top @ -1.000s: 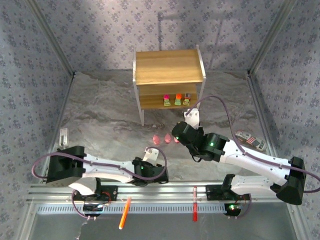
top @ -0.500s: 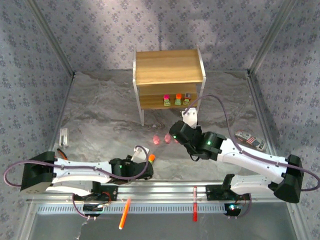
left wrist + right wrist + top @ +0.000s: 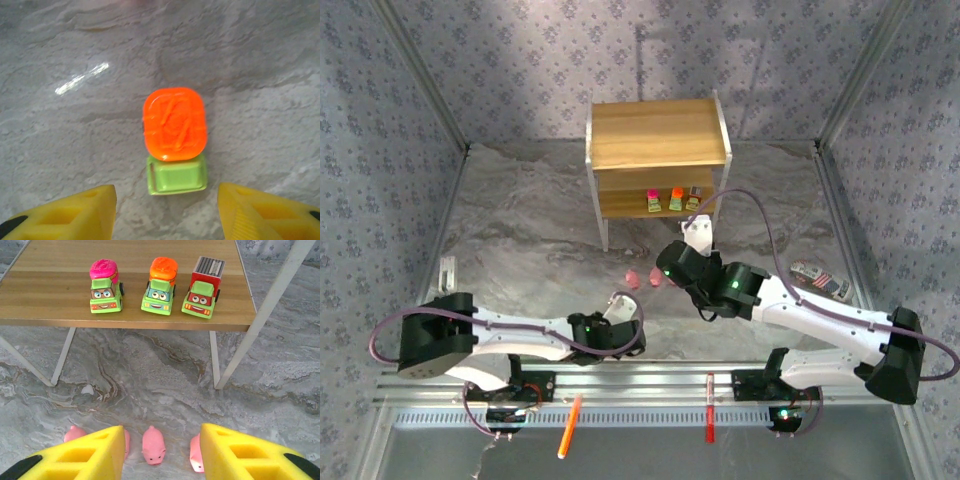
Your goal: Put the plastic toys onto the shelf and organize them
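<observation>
An orange-topped green toy truck (image 3: 175, 140) lies on the table just ahead of my left gripper (image 3: 167, 210), whose yellow fingers stand apart on either side, open and not touching it. From above, the left gripper (image 3: 628, 332) hangs low near the front edge. The shelf (image 3: 655, 150) stands at the back, with three toy trucks (image 3: 156, 287) in a row on its lower board (image 3: 50, 305). Several pink pigs (image 3: 154, 445) lie on the table in front of the shelf. My right gripper (image 3: 160, 450) is open over them, one pig between its fingers, untouched.
An orange pen (image 3: 568, 425) and a red pen (image 3: 709, 420) lie on the metal rail at the near edge. A printed packet (image 3: 820, 280) lies at the right, a small white bracket (image 3: 447, 272) at the left. The shelf's thin white legs (image 3: 235, 355) stand just beyond the pigs.
My left gripper has swung over the orange-topped truck, now covered from above, and its jaws have narrowed. The right gripper has shifted slightly left over the pigs.
</observation>
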{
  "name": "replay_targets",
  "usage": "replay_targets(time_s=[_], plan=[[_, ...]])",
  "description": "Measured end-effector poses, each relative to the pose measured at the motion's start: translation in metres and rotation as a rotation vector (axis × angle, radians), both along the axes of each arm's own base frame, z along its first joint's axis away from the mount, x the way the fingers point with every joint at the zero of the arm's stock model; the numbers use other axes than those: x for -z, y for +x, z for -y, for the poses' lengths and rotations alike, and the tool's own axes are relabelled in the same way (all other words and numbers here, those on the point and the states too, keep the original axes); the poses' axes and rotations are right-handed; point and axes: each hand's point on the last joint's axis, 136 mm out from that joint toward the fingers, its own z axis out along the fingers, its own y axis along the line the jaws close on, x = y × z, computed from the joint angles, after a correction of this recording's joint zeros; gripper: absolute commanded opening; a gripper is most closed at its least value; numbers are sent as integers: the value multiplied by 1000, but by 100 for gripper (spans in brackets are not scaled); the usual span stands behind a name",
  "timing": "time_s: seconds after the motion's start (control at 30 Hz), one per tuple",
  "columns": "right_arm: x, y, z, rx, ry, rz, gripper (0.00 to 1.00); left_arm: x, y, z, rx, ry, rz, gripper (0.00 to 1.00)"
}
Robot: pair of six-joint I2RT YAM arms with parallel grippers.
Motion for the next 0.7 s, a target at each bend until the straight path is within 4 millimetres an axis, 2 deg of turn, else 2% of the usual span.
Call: replay_targets(time_s=[0.23,0.7], plan=[[-6,-1,5,4,20,11,45,-1,4,2,-13,-17,3,55],[-4,0,7,9,15,8,45,1,10,4,-41,-56,-33,52]])
